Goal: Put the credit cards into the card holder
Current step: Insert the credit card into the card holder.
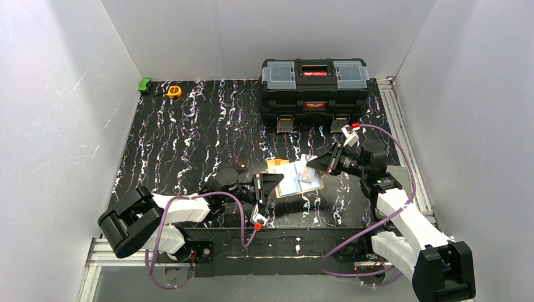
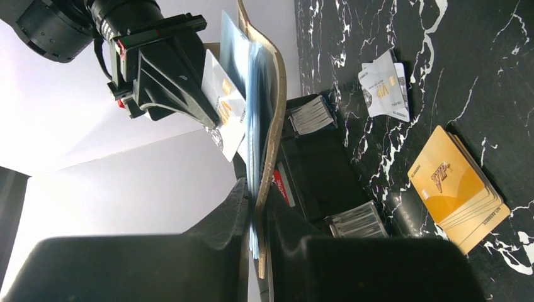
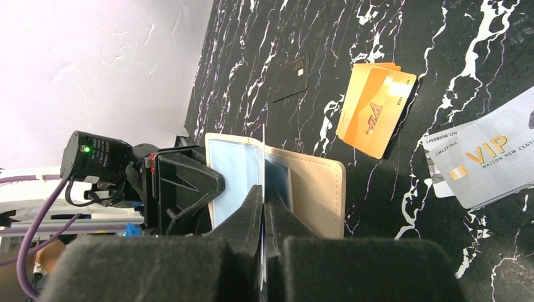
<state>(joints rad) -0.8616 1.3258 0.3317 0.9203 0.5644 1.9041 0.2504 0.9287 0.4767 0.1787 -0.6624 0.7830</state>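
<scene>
- While the card holder (image 2: pixel 275 107) is clamped by the left gripper (image 2: pixel 255 214), it should be held steady.
- The pale card (image 2: pixel 230 123), pinched by the right gripper (image 3: pixel 263 204), should be squared to the blue lining (image 2: pixel 252 88).

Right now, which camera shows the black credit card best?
The right wrist view: the black card lies flat on the marbled table, apart from the orange cards, its chip showing. In the top external view it is lost against the dark table, and the left wrist view does not show it.
</scene>
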